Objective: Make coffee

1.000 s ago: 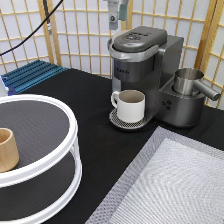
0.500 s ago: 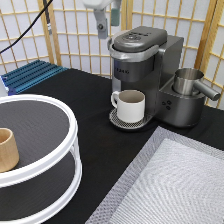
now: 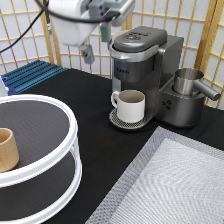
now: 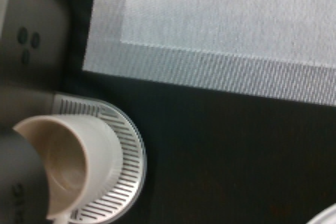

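**Gripper above and left of the brewer, mug on the drip tray**

In the exterior view the gripper (image 3: 95, 42) hung high at the top, just left of the coffee machine (image 3: 145, 70), its two fingers spread apart with nothing between them. The white mug (image 3: 130, 105) stood on the round drip tray (image 3: 117, 120); a tan wooden cup (image 3: 7, 149) sat on the white two-tier stand (image 3: 60, 117). The wrist view also looked into the mug (image 4: 67, 160), showing a brownish inside, beside the grey mesh mat (image 4: 225, 45). No coffee pod showed in either view.
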Robot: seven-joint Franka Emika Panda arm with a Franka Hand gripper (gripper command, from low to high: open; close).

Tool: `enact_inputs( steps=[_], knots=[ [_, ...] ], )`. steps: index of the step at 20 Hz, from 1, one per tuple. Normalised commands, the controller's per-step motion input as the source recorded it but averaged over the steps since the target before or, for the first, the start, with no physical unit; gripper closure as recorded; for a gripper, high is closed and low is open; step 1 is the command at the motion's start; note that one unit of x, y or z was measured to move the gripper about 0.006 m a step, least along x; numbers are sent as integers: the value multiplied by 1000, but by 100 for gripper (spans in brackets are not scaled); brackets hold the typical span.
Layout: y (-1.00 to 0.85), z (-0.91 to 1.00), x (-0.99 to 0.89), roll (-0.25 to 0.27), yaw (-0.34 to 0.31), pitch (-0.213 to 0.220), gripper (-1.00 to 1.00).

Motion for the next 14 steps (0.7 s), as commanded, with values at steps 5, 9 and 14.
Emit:
enact_inputs(
  steps=[5, 9, 14],
  knots=[
    [302, -177, -74, -99, -286, -6, -100],
    [243, -208, -1, -103, -321, -3, -100],
    [142, -200, -145, -77, -135, -96, -100]
  ],
)
